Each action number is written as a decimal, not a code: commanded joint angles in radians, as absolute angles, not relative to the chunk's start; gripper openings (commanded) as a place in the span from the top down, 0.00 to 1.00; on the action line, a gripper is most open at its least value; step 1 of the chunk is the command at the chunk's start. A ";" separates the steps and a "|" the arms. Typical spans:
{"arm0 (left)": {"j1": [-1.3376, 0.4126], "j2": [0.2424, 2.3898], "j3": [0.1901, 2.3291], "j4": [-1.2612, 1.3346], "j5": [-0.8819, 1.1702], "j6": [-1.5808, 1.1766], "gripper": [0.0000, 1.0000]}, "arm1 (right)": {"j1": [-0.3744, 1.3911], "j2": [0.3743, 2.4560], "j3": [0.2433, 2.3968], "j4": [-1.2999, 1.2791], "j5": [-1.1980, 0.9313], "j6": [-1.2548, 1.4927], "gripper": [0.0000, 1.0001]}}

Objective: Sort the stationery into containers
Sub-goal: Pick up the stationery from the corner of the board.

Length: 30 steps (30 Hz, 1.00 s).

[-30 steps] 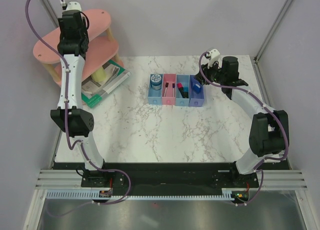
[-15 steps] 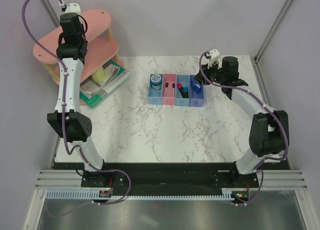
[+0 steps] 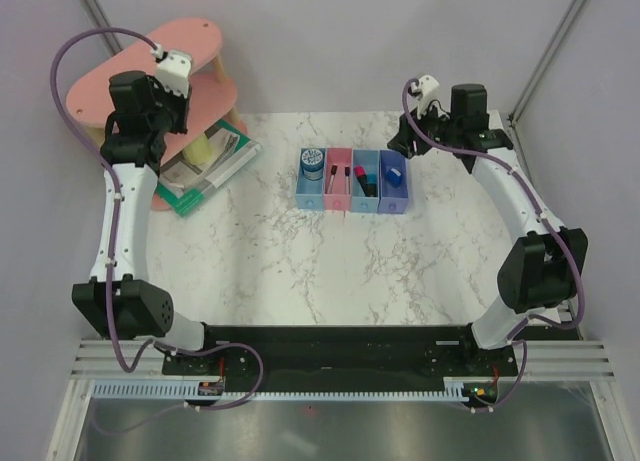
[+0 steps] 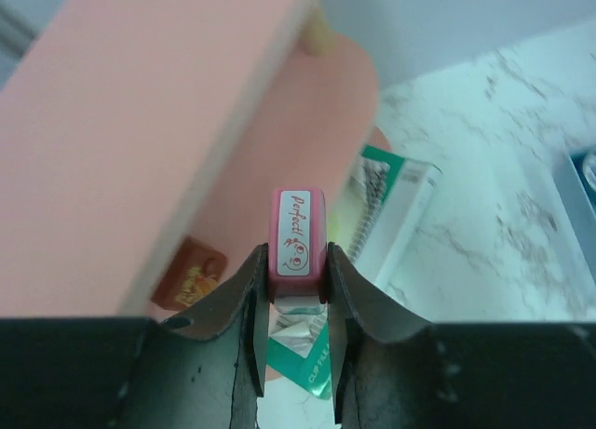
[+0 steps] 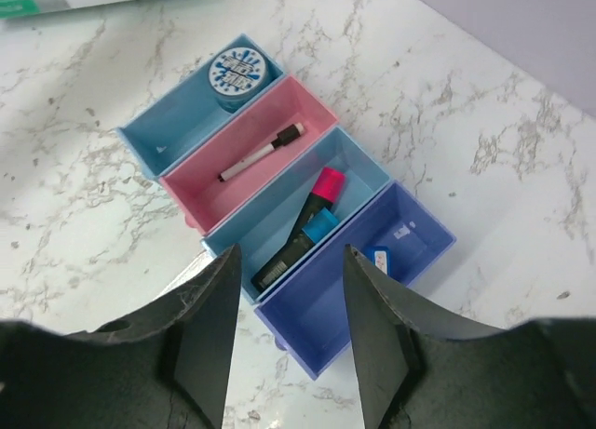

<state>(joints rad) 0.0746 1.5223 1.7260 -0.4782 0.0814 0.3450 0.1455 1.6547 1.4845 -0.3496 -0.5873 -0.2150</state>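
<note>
While pot, pen, markers, blue eraser are binned, pink eraser is pinched in left jaws, undelivered; right jaws spread.

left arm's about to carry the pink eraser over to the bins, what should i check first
1. Grip: pink eraser sits squarely between the left gripper's fingers: ok.
2. Eraser clear of the pink shelf: cannot tell; its edge looks close in the left wrist view.
3. Room in the violet-blue bin: ok; only a blue eraser lies in it.
4. Right gripper out of the way: cannot tell; open, it hangs close to that bin.
</note>
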 commanded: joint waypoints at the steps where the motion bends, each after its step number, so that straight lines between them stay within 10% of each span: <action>1: 0.043 1.372 1.553 -0.560 0.431 0.690 0.98 | 0.144 1.690 1.690 -0.726 -0.747 -0.388 0.44; 15: -0.136 1.080 1.394 -0.839 1.095 1.091 0.98 | 0.351 1.522 1.712 -0.977 -0.706 -1.021 0.25; 30: -0.390 1.245 1.499 -1.043 0.772 1.151 0.98 | 0.662 1.339 1.528 -0.759 -0.430 -1.042 0.30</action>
